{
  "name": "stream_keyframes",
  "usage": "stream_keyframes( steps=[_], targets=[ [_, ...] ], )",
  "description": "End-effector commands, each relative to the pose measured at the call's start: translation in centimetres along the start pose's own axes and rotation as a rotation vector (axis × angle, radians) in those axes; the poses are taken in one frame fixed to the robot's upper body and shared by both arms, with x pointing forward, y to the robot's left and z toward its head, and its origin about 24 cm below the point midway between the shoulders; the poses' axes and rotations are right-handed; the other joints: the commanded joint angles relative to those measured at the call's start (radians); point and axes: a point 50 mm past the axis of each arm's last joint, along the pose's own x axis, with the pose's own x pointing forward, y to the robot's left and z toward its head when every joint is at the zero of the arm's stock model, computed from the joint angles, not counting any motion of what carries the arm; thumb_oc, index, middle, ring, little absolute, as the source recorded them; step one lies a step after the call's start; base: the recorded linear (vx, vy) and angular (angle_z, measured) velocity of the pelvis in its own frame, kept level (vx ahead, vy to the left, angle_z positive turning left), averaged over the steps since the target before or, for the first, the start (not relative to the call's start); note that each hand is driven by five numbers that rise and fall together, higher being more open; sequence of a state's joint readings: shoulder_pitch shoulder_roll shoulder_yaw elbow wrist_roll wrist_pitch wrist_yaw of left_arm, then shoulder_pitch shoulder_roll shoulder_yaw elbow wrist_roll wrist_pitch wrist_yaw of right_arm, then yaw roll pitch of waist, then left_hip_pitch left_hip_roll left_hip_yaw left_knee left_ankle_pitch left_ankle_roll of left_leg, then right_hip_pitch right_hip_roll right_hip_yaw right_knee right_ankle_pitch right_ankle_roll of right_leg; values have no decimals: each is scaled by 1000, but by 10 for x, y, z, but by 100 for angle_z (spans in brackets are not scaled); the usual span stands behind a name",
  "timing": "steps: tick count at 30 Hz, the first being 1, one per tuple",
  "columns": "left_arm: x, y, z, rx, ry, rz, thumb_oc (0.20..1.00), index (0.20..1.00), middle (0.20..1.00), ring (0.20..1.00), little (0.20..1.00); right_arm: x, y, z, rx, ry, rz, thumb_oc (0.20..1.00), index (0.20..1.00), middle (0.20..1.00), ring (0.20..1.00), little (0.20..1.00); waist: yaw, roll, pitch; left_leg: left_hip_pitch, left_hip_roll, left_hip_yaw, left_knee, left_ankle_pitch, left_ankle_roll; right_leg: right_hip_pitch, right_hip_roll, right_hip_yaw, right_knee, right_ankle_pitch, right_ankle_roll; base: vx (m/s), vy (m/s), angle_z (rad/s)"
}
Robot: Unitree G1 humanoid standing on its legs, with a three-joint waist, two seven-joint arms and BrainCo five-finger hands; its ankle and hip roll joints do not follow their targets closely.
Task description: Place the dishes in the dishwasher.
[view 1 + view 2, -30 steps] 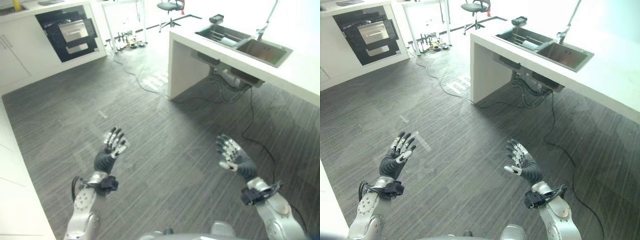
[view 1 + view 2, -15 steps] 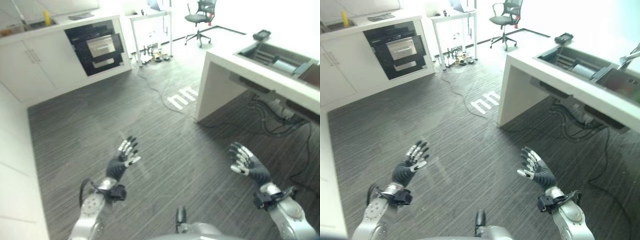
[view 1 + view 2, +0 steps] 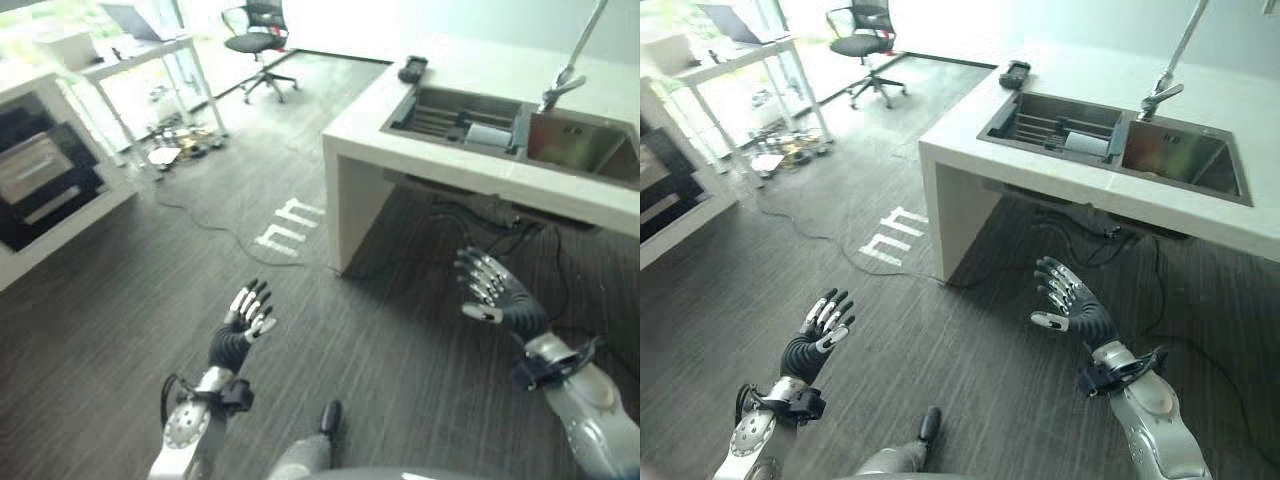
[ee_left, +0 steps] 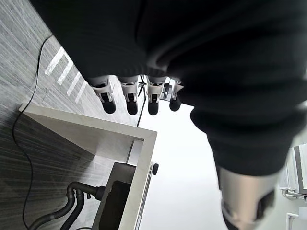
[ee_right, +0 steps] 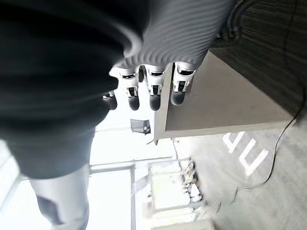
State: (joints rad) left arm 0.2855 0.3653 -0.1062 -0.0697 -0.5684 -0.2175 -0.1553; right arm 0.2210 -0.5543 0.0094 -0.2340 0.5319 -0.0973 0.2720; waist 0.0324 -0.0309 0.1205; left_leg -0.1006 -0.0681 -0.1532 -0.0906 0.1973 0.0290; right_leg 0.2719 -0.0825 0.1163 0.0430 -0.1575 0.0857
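Over the dark floor, near side: two robot hands, both raised above the planks and holding nothing.
Left hand: left hand [image 3: 238,332] at lower left, fingers straight and fanned a little, thumb apart; its wrist view shows the fingertips [image 4: 128,103] in a straight row.
Right hand: right hand [image 3: 1072,308] at right of centre, just short of the counter's near edge, fingers spread and relaxed.
Counter count: one white counter [image 3: 970,135] reaching in from the far right, its near-left corner standing over the floor.
Sink count: one steel sink [image 3: 1185,155] with two basins set in the counter top, one tall tap [image 3: 1163,90] behind the divider.
Dishes: one pale rounded dish [image 3: 1086,144] lies in the left basin beside a dark ribbed rack [image 3: 1042,127]; whether more pieces lie there I cannot tell.
Small dark device: one [image 3: 1014,73] on the counter top at the far-left edge.
Dishwasher: which cabinet is the dishwasher I cannot tell; a dark-fronted built-in unit [image 3: 30,185] stands at far left.
Other furniture: one office chair [image 3: 862,44] and one white table [image 3: 750,60], both far left.
Open room: wide bare floor [image 3: 120,290] between the hands and the far-left units; white stripe marks [image 3: 893,235] lie near the counter's corner.
Edges: pipes [image 3: 470,215] hang in the open space under the counter.
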Motion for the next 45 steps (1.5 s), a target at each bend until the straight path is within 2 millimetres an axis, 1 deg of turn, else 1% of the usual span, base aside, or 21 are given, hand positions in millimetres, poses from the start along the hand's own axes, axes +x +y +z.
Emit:
stream_keyframes(
  steps=[1, 5, 7, 8, 9, 10, 11, 13, 14, 15, 16, 19, 24, 28, 32, 35, 36, 38, 39, 42, 45],
  targets=[
    [14, -4, 27, 68, -118, -70, 1000, 1000, 1000, 1000, 1000, 14, 2, 29, 31, -197, -1, 1000, 1000, 1000, 1000, 1000, -2, -11, -23, 12, 22, 43, 65, -71, -26, -126, 70, -50, -22, 148, -14, 291, 250, -33],
    [14, -4, 30, 94, -112, -103, 1000, 1000, 1000, 1000, 1000, 10, 6, 32, 29, -227, -2, 1000, 1000, 1000, 1000, 1000, 0, -18, -42, 23, 8, 71, 84, -100, -2, -146, 50, -80, 55, 139, -6, 217, 195, -18],
    [12, -1, 28, 96, -98, -100, 1000, 1000, 1000, 1000, 1000, 11, 9, 30, 33, -226, -10, 1000, 1000, 1000, 1000, 1000, -1, -20, -51, 52, -5, 90, 74, -115, 21, -197, 40, -111, 196, 189, 18, 265, 265, -2],
    [12, -1, 29, 95, -97, -103, 1000, 1000, 1000, 1000, 1000, 11, 9, 30, 35, -229, -11, 1000, 1000, 1000, 1000, 1000, -1, -18, -51, 63, -7, 93, 68, -118, 26, -217, 38, -122, 243, 203, 21, 263, 274, -16],
    [10, -3, 29, 110, -95, -110, 1000, 1000, 1000, 1000, 1000, 12, 12, 31, 44, -234, 0, 1000, 1000, 1000, 1000, 1000, 2, -7, -46, 101, -3, 108, 49, -130, 30, -277, 30, -174, 328, 224, 16, 171, 173, -24],
    [10, -3, 29, 112, -95, -108, 1000, 1000, 1000, 1000, 1000, 12, 13, 31, 45, -235, 3, 1000, 1000, 1000, 1000, 1000, 3, -6, -45, 105, -2, 110, 46, -131, 31, -280, 27, -181, 329, 224, 15, 189, 137, -47],
    [12, -3, 32, 126, -104, -94, 1000, 1000, 1000, 1000, 1000, 15, 16, 30, 52, -239, 28, 1000, 1000, 1000, 1000, 1000, 9, -4, -38, 128, 6, 129, 29, -137, 27, -287, -3, -245, 288, 216, 13, 110, -8, -58],
    [14, -1, 35, 109, -107, -77, 1000, 1000, 1000, 1000, 1000, 16, 17, 30, 54, -237, 55, 1000, 1000, 1000, 1000, 1000, 10, -3, -31, 147, 16, 140, 18, -144, 20, -282, -22, -283, 208, 209, 15, 172, -97, -86],
    [16, 0, 35, 34, -102, -51, 1000, 1000, 1000, 1000, 1000, 17, 18, 31, 61, -238, 91, 1000, 1000, 1000, 1000, 1000, 7, -5, -21, 175, 31, 176, 6, -167, 5, -292, -62, -340, 53, 248, 31, 206, -184, -107],
    [18, -1, 35, 40, -104, -53, 1000, 1000, 1000, 1000, 1000, 20, 18, 32, 67, -241, 96, 1000, 1000, 1000, 1000, 1000, 5, -8, -17, 187, 33, 189, 4, -180, 1, -306, -82, -357, 10, 286, 43, 284, -329, -104],
    [21, -5, 35, 63, -104, -61, 1000, 1000, 1000, 1000, 1000, 25, 19, 35, 82, -253, 103, 1000, 1000, 1000, 1000, 1000, 2, -13, -12, 208, 39, 210, 3, -209, -6, -343, -120, -379, -51, 365, 70, 249, -309, -73],
    [23, -7, 35, 78, -98, -59, 1000, 1000, 1000, 1000, 1000, 29, 23, 38, 96, -266, 115, 1000, 1000, 1000, 1000, 1000, -8, -18, -7, 247, 55, 232, 9, -259, -7, -383, -169, -379, -99, 448, 97, 328, -366, -37],
    [16, -6, 34, 41, -93, -53, 1000, 1000, 1000, 1000, 1000, 26, 25, 37, 86, -252, 114, 1000, 1000, 1000, 1000, 1000, -40, -9, -31, 279, 114, 246, 70, -279, -39, -356, -99, -335, -69, 349, 76, 408, -462, 4],
    [13, -6, 36, -2, -115, -66, 1000, 1000, 1000, 1000, 1000, 21, 17, 37, 62, -239, 75, 1000, 1000, 1000, 1000, 1000, -53, -6, -27, 213, 171, 247, 218, -179, -75, -323, -24, -314, -42, 284, 12, 256, -382, -16],
    [8, -2, 39, -10, -147, -55, 1000, 1000, 1000, 1000, 1000, 15, 17, 35, 52, -226, 74, 1000, 1000, 1000, 1000, 1000, -64, -6, -26, 178, 184, 240, 319, -152, -75, -305, 7, -294, -26, 250, -24, 205, -279, -22],
    [6, 0, 39, -9, -154, -72, 1000, 1000, 1000, 1000, 1000, 11, 14, 31, 46, -220, 43, 1000, 1000, 1000, 1000, 1000, -64, -7, -19, 128, 183, 276, 408, -144, -70, -275, 11, -319, -19, 223, -45, 152, -171, -3],
    [6, 0, 38, -7, -155, -81, 1000, 1000, 1000, 1000, 1000, 12, 14, 31, 43, -219, 32, 1000, 1000, 1000, 1000, 1000, -62, -6, -17, 121, 174, 286, 389, -156, -66, -266, 8, -329, -22, 220, -41, 185, 68, 44],
    [8, -2, 42, 35, -189, -87, 1000, 1000, 1000, 1000, 1000, 14, 15, 34, 26, -224, 35, 1000, 1000, 1000, 1000, 1000, -58, 28, -9, 122, 168, 298, 130, -128, -94, -235, 7, -330, -48, 206, -17, 255, 217, 44],
    [9, -3, 45, 35, -204, -83, 1000, 1000, 1000, 1000, 1000, 14, 14, 35, 16, -225, 37, 1000, 1000, 1000, 1000, 1000, -53, 33, -7, 121, 175, 287, 62, -102, -106, -222, 6, -325, -60, 205, -12, 167, 185, 20],
    [10, -3, 53, 45, -263, -64, 1000, 1000, 1000, 1000, 1000, 15, 12, 37, 5, -234, 39, 1000, 1000, 1000, 1000, 1000, -33, 37, 0, 63, 211, 242, 3, -31, -138, -178, 6, -311, -93, 196, -11, 158, 186, -4],
    [4, -3, 78, 129, -446, -57, 1000, 1000, 1000, 1000, 1000, 15, 8, 42, -11, -248, 39, 1000, 1000, 1000, 1000, 1000, -5, 40, 2, -24, 257, 203, 3, 30, -157, -112, -3, -310, -86, 148, -17, 265, 381, -17]
  ],
)
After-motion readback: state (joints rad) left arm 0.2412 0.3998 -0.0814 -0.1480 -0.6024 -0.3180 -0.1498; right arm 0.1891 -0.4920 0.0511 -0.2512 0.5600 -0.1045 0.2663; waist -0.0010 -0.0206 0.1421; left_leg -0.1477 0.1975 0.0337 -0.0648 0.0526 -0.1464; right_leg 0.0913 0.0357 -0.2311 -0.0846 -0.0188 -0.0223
